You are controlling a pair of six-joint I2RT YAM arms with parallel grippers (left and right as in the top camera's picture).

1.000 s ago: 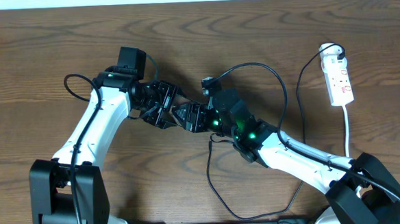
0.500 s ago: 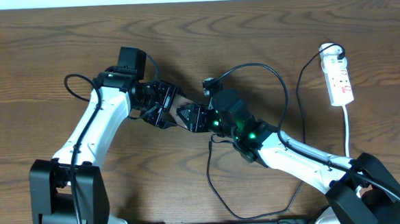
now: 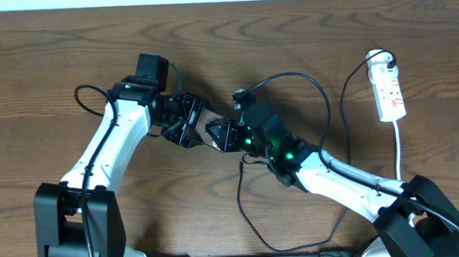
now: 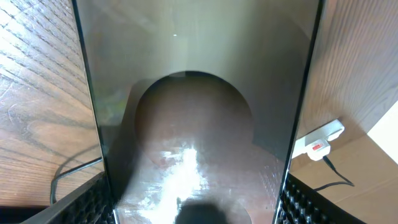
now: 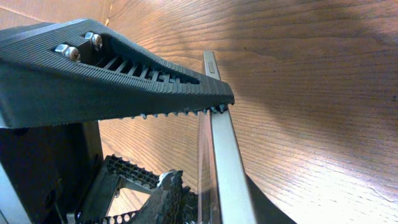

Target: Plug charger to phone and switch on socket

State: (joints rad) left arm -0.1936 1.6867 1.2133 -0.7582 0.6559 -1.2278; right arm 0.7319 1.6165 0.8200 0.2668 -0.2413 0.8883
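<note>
My left gripper [image 3: 187,121] is shut on the phone [image 3: 202,113] and holds it above the table. In the left wrist view the phone [image 4: 199,93] is a glossy dark slab filling the space between the fingers [image 4: 196,202]. My right gripper [image 3: 219,134] is right at the phone's free end. The right wrist view shows the phone's grey edge [image 5: 222,162] beside my right jaws [image 5: 146,194], which are closing on the phone's end. The charger's thin black cable [image 3: 242,195] loops from under the right arm toward the socket [image 3: 389,92], also seen in the left wrist view [image 4: 317,140].
The white power strip lies at the far right with its white cord [image 3: 398,147] running toward the front edge. The left gripper's ribbed black finger [image 5: 124,81] crosses the top of the right wrist view. A thicker arm cable [image 3: 306,81] arcs above the right arm.
My right gripper has closed further at the phone's end. The left arm and the phone have stayed almost still.
</note>
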